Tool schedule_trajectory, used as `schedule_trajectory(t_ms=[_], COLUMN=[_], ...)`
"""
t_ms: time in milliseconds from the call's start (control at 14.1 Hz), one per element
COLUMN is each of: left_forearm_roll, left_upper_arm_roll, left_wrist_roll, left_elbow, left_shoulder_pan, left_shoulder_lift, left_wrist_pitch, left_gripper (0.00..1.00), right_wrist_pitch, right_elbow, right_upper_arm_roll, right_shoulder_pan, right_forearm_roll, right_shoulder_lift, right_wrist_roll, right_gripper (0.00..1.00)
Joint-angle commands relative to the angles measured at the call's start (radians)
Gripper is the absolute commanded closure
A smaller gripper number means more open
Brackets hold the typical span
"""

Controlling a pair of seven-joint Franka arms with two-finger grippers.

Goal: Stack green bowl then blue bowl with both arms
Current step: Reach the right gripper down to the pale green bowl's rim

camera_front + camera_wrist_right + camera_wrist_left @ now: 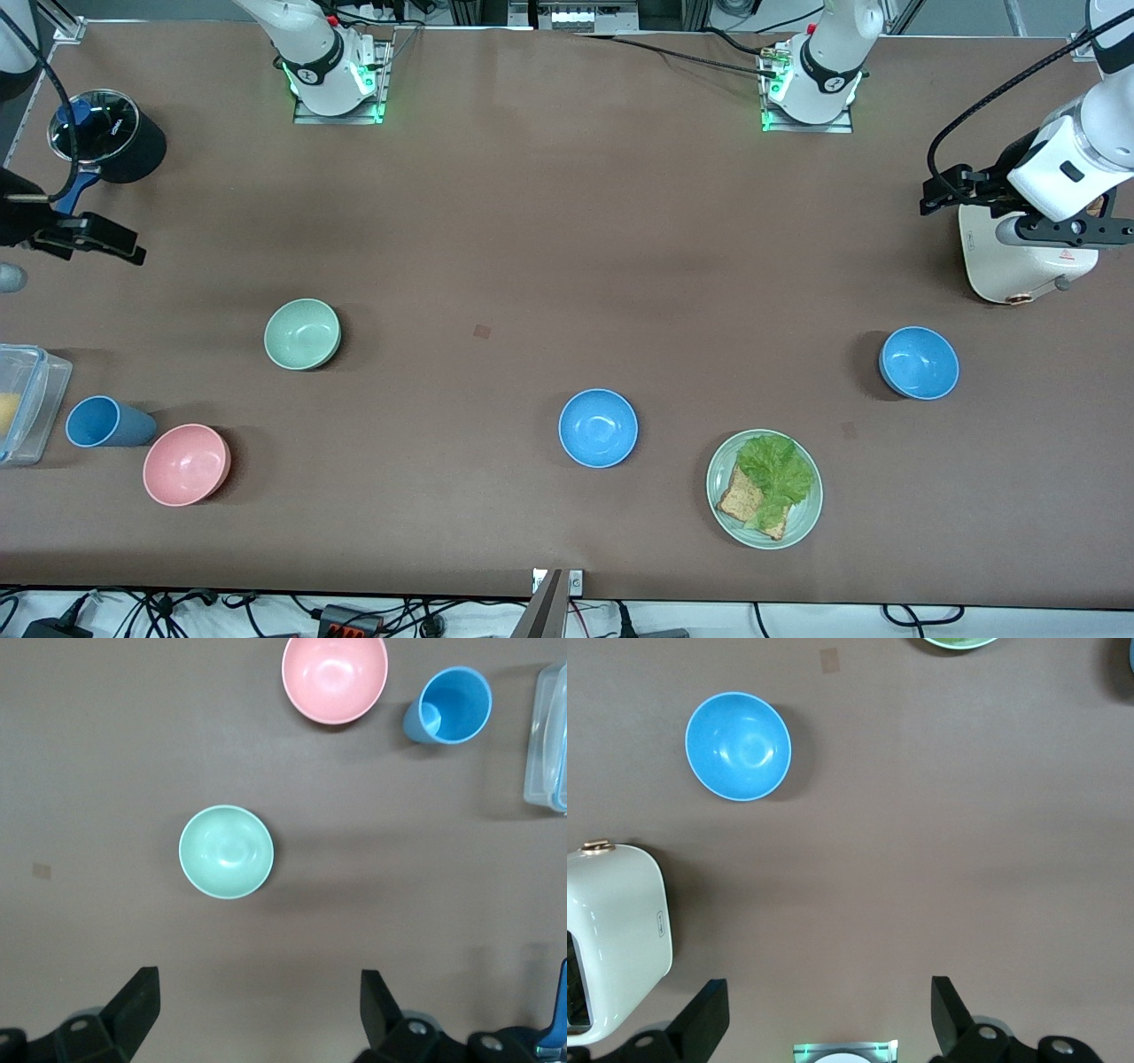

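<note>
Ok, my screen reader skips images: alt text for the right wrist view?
A green bowl sits empty on the brown table, ahead of the open right gripper. A pink bowl, blue cup and clear container lie past it.

Both arms are held raised at the counter's ends. The left hand point(948, 190) is spread wide open, and the right hand point(89, 239) likewise; nothing is gripped.
</note>
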Motion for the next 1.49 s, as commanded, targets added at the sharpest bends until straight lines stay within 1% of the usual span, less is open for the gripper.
schedule_trajectory(t_ms=[0,142,355,497,568,852,994,1136,1207,1420], left_forearm_roll=[0.021,0.022,0.022,0.022,0.021,0.021,0.024,0.022,0.022,0.022], left_upper_arm_roll=[-0.005,-0.003,-0.005,-0.005,-0.005,-0.005,-0.005,-0.018,-0.019,-0.015], left_wrist_roll=[-0.008,-0.008,0.0,0.003,0.002,0.005,0.002,-0.008,-0.009,-0.003], left_elbow=[0.027,0.029,0.029,0.029,0.029,0.042,0.046,0.068,0.07,0.07], left_shoulder_pan=[-0.001,0.002,0.002,0.004,0.001,-0.001,-0.004,-0.011,-0.011,0.001], left_shoulder_lift=[0.008,0.01,0.011,0.013,0.011,0.019,0.022,0.036,0.036,0.036], left_wrist_pitch=[-0.031,-0.04,-0.041,-0.041,-0.041,-0.061,-0.058,-0.066,-0.066,-0.08], left_gripper=[0.0,0.0,0.0,0.0,0.0,0.0,0.0,0.0,0.0,0.0], right_wrist_pitch=[0.051,0.05,0.053,0.065,0.078,0.194,0.277,0.323,0.34,0.387], right_elbow=[-0.129,-0.128,-0.124,-0.124,-0.124,-0.124,-0.125,-0.125,-0.125,-0.125], right_upper_arm_roll=[0.008,0.007,0.01,0.008,0.008,0.008,0.008,0.008,0.008,0.008], right_shoulder_pan=[0.001,0.001,0.001,0.0,-0.002,0.001,0.022,0.044,0.046,0.044], right_forearm_roll=[-0.015,-0.017,-0.049,-0.049,-0.049,-0.05,-0.05,-0.05,-0.05,-0.049], right_shoulder_lift=[-0.101,-0.102,-0.1,-0.076,-0.048,0.149,0.261,0.357,0.396,0.475], right_wrist_roll=[-0.01,-0.017,-0.018,-0.018,-0.018,-0.024,-0.027,-0.026,-0.026,-0.026], right_gripper=[0.0,0.0,0.0,0.0,0.0,0.0,0.0,0.0,0.0,0.0])
